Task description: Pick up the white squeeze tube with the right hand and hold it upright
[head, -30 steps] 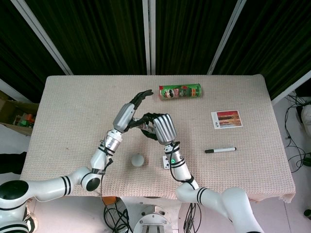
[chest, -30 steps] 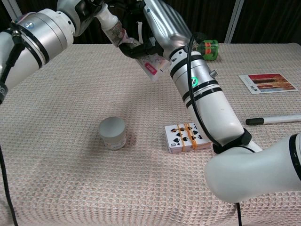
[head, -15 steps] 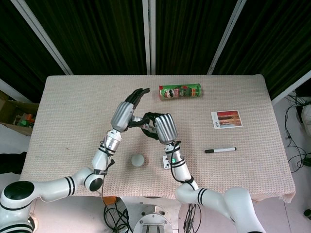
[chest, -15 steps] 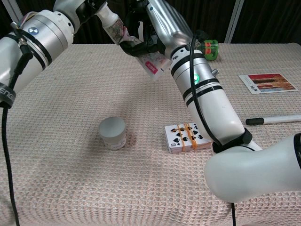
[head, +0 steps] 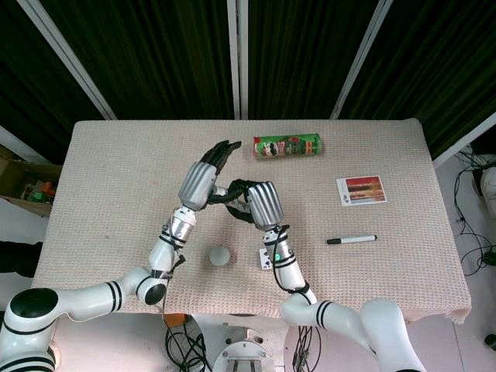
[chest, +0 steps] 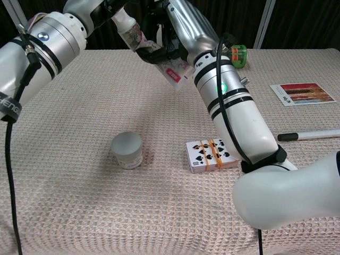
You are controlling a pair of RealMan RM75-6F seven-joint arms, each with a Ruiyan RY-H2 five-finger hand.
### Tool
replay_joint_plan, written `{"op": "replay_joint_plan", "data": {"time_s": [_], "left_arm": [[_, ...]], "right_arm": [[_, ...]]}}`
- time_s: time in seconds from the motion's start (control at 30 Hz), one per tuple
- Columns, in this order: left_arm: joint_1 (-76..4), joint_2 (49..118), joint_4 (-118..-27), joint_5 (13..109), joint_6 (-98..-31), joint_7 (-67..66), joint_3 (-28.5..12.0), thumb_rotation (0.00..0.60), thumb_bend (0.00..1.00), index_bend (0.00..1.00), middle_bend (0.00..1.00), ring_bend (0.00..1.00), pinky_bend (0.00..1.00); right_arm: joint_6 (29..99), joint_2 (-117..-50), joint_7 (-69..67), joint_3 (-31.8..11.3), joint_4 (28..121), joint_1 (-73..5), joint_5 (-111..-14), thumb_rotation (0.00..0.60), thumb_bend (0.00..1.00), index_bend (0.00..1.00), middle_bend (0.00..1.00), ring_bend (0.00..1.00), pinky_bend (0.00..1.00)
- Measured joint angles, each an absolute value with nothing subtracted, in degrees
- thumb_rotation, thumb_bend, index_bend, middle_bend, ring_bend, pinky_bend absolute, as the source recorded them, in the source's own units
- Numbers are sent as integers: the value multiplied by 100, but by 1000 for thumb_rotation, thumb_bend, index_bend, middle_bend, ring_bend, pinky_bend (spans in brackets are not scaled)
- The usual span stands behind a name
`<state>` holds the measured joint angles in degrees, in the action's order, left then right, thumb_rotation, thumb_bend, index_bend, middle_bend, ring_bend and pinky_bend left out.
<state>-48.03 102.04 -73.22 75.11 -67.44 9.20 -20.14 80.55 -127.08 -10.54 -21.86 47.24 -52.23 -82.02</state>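
**Right hand: tube gripped above the table, uprighting required**

The right hand (chest: 159, 40) is closed around the white squeeze tube (chest: 151, 50), which is held clear of the table (chest: 64, 175) at a slant: the capped end is directed up toward the left hand (head: 203, 177) and the flat crimped end hangs down. The left hand's fingers appear extended beside the cap; whether the tube is touched by them cannot be told.

Nearest the robot, the round grey jar (chest: 127, 150) and the banded deck of playing cards (chest: 211, 155) are positioned below the arms. Further out to the right, a marker pen (head: 351, 239) and a printed card (head: 361, 190) are found. At the far edge, a green snack can (head: 287, 146) lies on its side.

For the step in hand, the grip is best kept firm but not crushing, as the tube is judged to be soft. The wrist is to be rotated slowly until the tube's long axis stands vertical. Clearance from the left hand should be maintained throughout, so that the cap is not knocked.
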Motion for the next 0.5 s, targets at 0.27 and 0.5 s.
{"op": "replay_joint_plan", "data": {"time_s": [0.27,0.5], "left_arm": [[-4404,9965,-7382,7318,-7388,1177,-2333,0,0,90,144,62,161],[-3737,9609,-7432,7024,-7696,1574,-2370,0,0,91,144,62,161]], "right_arm": [[8045,-12555,-1184,-2060,4568,-4938,-8153,600,630,946,807,724,892],[7859,-12351,-1278,-1882,4346,-4755,-8149,600,630,946,807,724,893]]}}
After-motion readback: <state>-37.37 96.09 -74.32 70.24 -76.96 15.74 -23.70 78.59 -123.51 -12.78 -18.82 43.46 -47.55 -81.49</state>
